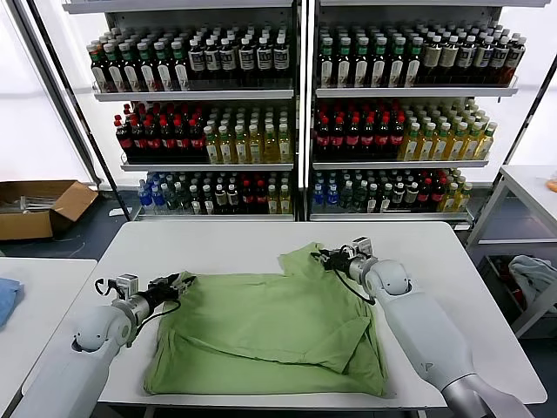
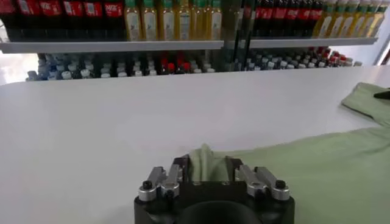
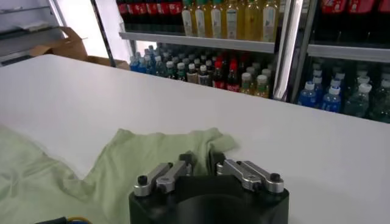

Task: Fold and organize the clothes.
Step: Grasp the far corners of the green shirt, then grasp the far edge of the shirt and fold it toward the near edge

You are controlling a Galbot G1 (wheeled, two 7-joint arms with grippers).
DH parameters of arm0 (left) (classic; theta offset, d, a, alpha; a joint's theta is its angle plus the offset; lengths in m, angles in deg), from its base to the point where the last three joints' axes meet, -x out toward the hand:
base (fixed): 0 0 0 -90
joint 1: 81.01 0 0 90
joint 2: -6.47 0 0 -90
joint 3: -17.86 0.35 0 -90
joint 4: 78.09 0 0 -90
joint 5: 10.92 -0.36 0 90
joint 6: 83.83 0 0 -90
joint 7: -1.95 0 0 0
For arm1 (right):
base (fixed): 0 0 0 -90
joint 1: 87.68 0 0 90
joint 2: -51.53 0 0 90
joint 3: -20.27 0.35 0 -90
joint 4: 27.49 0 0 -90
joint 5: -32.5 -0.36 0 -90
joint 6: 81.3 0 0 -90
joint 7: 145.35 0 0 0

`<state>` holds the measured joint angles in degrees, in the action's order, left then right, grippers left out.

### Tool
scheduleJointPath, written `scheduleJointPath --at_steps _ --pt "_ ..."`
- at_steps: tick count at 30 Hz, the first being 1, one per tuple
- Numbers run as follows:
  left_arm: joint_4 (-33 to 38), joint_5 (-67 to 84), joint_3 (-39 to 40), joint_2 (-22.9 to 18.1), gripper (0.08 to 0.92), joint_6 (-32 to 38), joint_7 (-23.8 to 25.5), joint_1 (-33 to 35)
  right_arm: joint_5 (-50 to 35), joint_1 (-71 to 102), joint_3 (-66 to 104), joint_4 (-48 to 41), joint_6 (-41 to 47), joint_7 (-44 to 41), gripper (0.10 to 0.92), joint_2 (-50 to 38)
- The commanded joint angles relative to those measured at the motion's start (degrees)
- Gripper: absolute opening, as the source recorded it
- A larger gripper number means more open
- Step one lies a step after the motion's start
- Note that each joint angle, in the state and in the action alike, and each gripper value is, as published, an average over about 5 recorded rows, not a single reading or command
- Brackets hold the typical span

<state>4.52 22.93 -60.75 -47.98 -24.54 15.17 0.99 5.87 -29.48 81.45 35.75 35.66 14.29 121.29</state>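
Note:
A light green shirt [image 1: 270, 326] lies spread on the white table [image 1: 218, 244], plain side up, with a fold along its right side. My left gripper [image 1: 180, 283] is closing on the shirt's far left corner; the fabric bunches between its fingers in the left wrist view [image 2: 206, 167]. My right gripper [image 1: 329, 257] is closing on the shirt's far right corner, a sleeve [image 3: 164, 152] just above the table. The shirt's print and collar are hidden.
Shelves of bottled drinks [image 1: 296, 113] stand behind the table. A cardboard box [image 1: 39, 207] sits on the floor at the left. A second table [image 1: 35, 300] with a blue cloth [image 1: 7, 298] is at the left, and another table [image 1: 531, 187] at the right.

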Motion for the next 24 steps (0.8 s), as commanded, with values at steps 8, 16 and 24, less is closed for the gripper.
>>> scheduleJointPath --at_steps 8,16,24 --pt "7.71 4.17 -3.39 0.30 0.177 8.41 -1.82 3.17 -9.13 9.39 8.97 15.44 -1.65 2.16 0.107 1.51" --pt "18.82 6.55 -9.42 0.89 0.095 9.36 -3.71 10.44 -12.95 18.37 15.20 29.80 -1.36 3.30 0.107 0.47" --pt "27.94 6.31 -15.32 1.11 0.094 9.24 -4.35 20.21 -14.75 32.92 23.18 44.04 -1.03 3.36 0.107 -2.43"
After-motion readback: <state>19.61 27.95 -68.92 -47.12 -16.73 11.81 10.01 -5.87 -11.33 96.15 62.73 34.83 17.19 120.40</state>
